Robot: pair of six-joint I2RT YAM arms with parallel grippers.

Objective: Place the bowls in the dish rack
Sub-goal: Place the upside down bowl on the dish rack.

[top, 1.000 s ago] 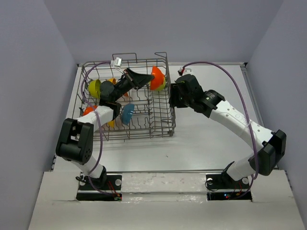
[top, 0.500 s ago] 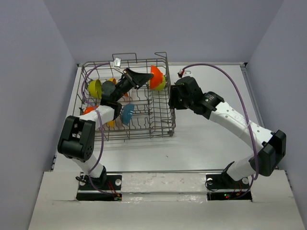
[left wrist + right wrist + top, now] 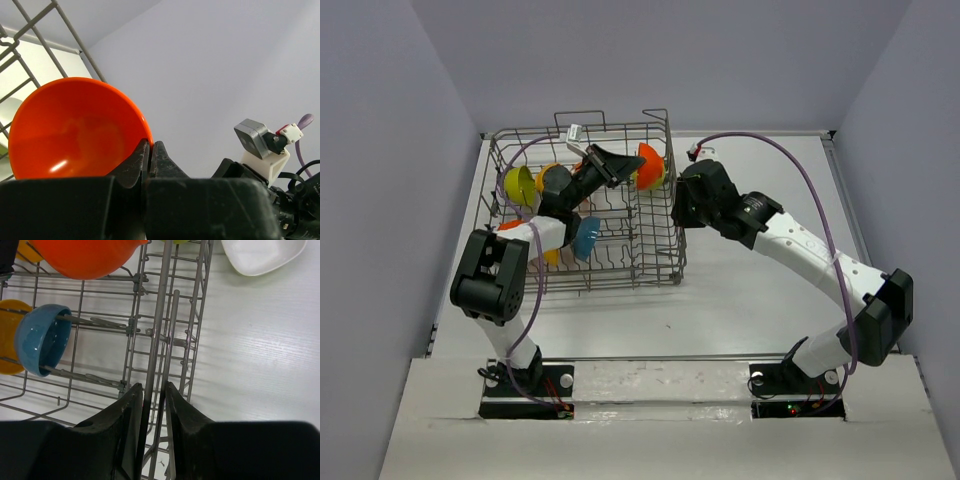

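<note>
The dish rack [image 3: 655, 262] stands on the left half of the desk [image 3: 750, 290], its back wall close to the far edge and its left wall along the left edge. The left tool [image 3: 150, 150] is pinched tight on the rim of a red-orange bowl [image 3: 75, 130], fingers nearly meeting over the thin edge. The bowl is held on its side with its hollow facing the wrist camera, up by the rack's far right corner and just inside the wire walls. The right tool [image 3: 154, 388] reaches in from the desk's right side to the rack's right wall. Its fingers are drawn narrow around the upper rim wire, which runs straight between them. Inside the rack, a teal blue bowl [image 3: 42, 340] is propped on edge among the tines near the middle, with an orange-yellow bowl [image 3: 7, 335] just beside it toward the left wall. A lime green bowl [image 3: 516, 186] leans on edge at the far left of the rack. One white bowl [image 3: 262, 252] lies on the bare desk outside the rack, beyond its right wall toward the far edge.
</note>
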